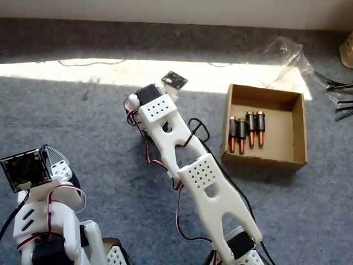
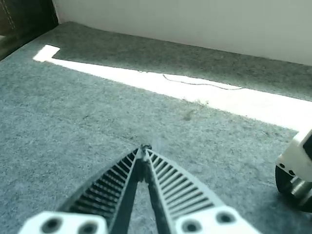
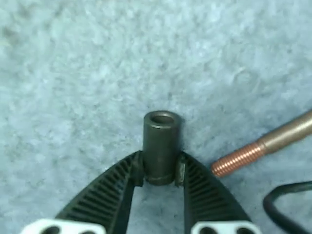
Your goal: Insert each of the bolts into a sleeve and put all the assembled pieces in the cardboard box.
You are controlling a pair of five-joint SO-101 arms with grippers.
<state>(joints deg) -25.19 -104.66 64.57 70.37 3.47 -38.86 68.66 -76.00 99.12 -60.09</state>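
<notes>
My right gripper [image 3: 159,168] is part open around a dark cylindrical sleeve [image 3: 161,144], which stands upright on the grey carpet with its open end up. A copper-coloured bolt [image 3: 261,147] lies on the carpet just beside the sleeve, its threaded end towards it. In the high view the right arm [image 1: 165,127] stretches across the middle of the carpet and covers its own gripper. The cardboard box [image 1: 298,130] sits to the right of it, with several assembled bolt-and-sleeve pieces [image 1: 246,131] lying side by side inside. My left gripper [image 2: 144,152] is shut on nothing, high over bare carpet at the near left [image 1: 54,157].
A black cable [image 3: 287,207] loops on the carpet close to the right gripper. Red and black wires [image 1: 182,182] run along the right arm. A clear plastic bag [image 1: 287,49] and dark tools [image 1: 339,99] lie at the far right. A sunlit strip [image 1: 83,69] crosses the back.
</notes>
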